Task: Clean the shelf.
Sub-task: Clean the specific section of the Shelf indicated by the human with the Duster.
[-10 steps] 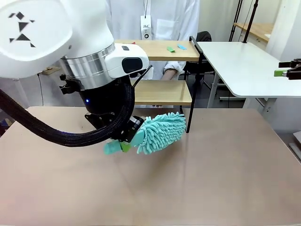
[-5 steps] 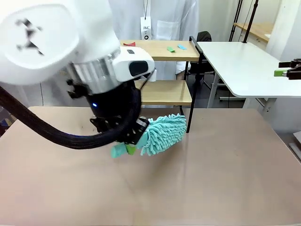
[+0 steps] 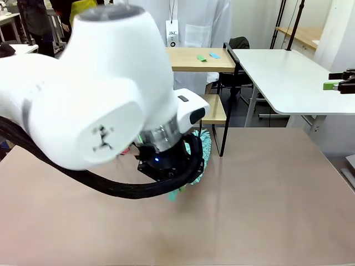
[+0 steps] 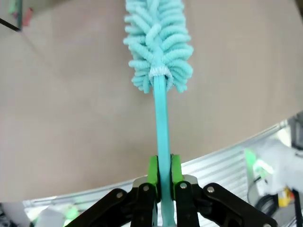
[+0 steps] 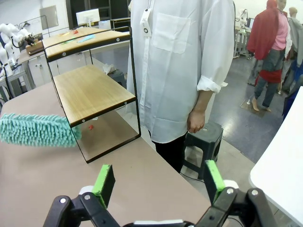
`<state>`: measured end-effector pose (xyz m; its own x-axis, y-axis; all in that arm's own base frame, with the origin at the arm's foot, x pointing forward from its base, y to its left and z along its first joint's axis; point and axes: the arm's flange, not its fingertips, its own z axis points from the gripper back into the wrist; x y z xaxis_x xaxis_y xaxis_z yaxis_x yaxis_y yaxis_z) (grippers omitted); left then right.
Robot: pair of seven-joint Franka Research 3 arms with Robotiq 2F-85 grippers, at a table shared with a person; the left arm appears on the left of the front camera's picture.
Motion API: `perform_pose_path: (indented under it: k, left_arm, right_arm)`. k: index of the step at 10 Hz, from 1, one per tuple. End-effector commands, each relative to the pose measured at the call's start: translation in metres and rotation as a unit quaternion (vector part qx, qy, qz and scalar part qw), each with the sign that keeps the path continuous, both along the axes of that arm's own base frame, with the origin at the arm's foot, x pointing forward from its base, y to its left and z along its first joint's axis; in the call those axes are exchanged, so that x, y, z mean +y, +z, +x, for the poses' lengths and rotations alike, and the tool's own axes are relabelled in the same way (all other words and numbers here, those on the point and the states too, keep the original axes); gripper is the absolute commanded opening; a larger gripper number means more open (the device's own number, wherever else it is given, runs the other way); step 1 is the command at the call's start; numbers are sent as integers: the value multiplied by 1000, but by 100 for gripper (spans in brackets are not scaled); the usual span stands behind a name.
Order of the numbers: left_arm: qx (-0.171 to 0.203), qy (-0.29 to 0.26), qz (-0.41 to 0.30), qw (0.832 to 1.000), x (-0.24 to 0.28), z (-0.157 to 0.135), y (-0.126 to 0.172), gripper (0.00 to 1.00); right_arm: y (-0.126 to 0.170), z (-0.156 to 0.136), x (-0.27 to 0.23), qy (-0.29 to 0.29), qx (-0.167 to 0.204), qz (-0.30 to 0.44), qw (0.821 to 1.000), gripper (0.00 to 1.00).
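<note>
The shelf (image 3: 206, 66) stands at the tan table's far side, two light wood boards in a thin black frame; it also appears in the right wrist view as shelf (image 5: 90, 92). My left gripper (image 4: 162, 171) is shut on the thin teal handle of a fluffy teal duster (image 4: 158, 45) held out over the tabletop. From the front, my left arm hides most of the duster (image 3: 203, 145), which pokes out just before the shelf's lower board. The duster head (image 5: 38, 130) hovers beside the shelf's front corner. My right gripper (image 5: 158, 182) is open and holds nothing, seen far right as gripper (image 3: 341, 82).
Small green and blue scraps (image 3: 206, 56) lie on the top board, and a red bit (image 5: 91, 126) lies on the table under the shelf. A person in a white coat (image 5: 180, 61) stands behind it. A white table (image 3: 288, 72) sits at right.
My left arm has swung and rolled, its bulky joint now covering most of the duster. The duster has shifted a little right and toward the shelf. The right gripper has stayed put.
</note>
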<state>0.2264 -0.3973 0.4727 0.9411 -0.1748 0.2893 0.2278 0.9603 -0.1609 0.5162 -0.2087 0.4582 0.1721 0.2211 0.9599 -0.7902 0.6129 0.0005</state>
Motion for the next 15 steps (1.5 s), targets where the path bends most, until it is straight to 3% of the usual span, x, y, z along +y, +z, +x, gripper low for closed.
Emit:
perform_pose_path:
  k: [1, 4, 7, 10, 15]
  left_arm:
    - [-41, 38, -5, 998, -24, 11, -22, 13]
    - [-61, 59, -49, 995, -61, 28, -59, 13]
    - [-113, 114, -48, 986, -93, 49, -97, 13]
    - [-131, 125, -71, 981, -110, 71, -121, 13]
    - [-107, 93, -85, 986, -126, 96, -161, 13]
  right_arm:
    - [2, 0, 1, 1, -2, -1, 1000, 100]
    - [2, 0, 1, 1, -2, -1, 1000, 100]
    - [2, 0, 1, 1, -2, -1, 1000, 100]
    - [2, 0, 1, 1, -2, -1, 1000, 100]
    - [2, 0, 1, 1, -2, -1, 1000, 100]
